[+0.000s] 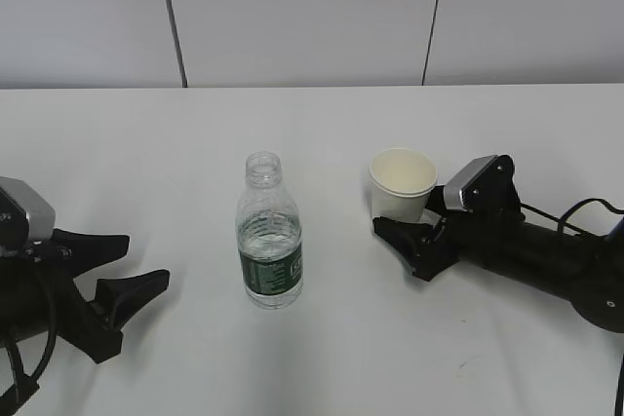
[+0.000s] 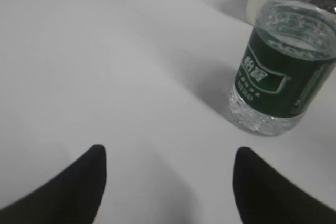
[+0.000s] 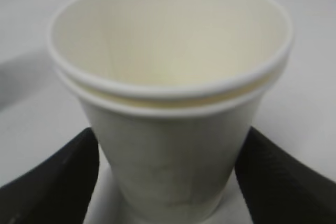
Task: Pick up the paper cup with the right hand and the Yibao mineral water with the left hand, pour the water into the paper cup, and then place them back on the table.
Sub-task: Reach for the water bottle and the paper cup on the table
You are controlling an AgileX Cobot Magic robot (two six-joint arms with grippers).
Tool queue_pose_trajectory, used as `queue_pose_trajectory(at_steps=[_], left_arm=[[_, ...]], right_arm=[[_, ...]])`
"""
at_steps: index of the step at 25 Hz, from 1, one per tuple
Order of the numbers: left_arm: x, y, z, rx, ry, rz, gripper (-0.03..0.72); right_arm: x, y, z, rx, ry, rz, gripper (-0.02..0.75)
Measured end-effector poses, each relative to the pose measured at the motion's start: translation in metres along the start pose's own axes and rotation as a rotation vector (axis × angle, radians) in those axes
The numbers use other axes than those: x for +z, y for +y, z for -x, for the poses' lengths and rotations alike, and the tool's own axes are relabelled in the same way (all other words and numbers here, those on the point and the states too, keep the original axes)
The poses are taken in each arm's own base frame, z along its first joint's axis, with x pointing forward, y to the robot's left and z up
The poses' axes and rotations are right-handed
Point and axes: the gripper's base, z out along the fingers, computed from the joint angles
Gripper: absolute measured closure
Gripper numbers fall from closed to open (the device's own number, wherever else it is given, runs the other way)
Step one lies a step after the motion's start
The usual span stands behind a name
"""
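Note:
The paper cup (image 1: 402, 182) stands upright on the white table (image 1: 146, 143), right of centre. In the right wrist view it (image 3: 168, 103) shows two nested rims and is empty. My right gripper (image 1: 395, 219) is open, its jaws on either side of the cup's lower part (image 3: 167, 140), close to its walls. The Yibao mineral water (image 1: 269, 241) stands upright at the centre, capless and part full. In the left wrist view the bottle (image 2: 278, 77) is ahead and to the right. My left gripper (image 1: 146, 260) is open and empty (image 2: 168, 156), low over the table left of the bottle.
A grey panelled wall (image 1: 292, 17) runs behind the table's far edge. A faint scuff (image 1: 468, 362) marks the tabletop near the front right. The right arm's cable (image 1: 575, 211) lies at the right edge.

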Motion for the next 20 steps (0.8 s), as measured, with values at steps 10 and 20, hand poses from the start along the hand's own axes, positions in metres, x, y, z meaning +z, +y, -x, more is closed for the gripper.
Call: queue_pose_trajectory(at_steps=[10,20], left_arm=[[0.0,-0.002,0.0,-0.025,0.002,-0.023,0.219],[0.023,-0.031,0.006,0.001,-0.001,-0.14,0.218]], right_arm=[[0.014,0.0,0.008,-0.02,-0.035,-0.001,0.14],[0.014,0.0,0.009,-0.021,-0.037,-0.001,0.192]])
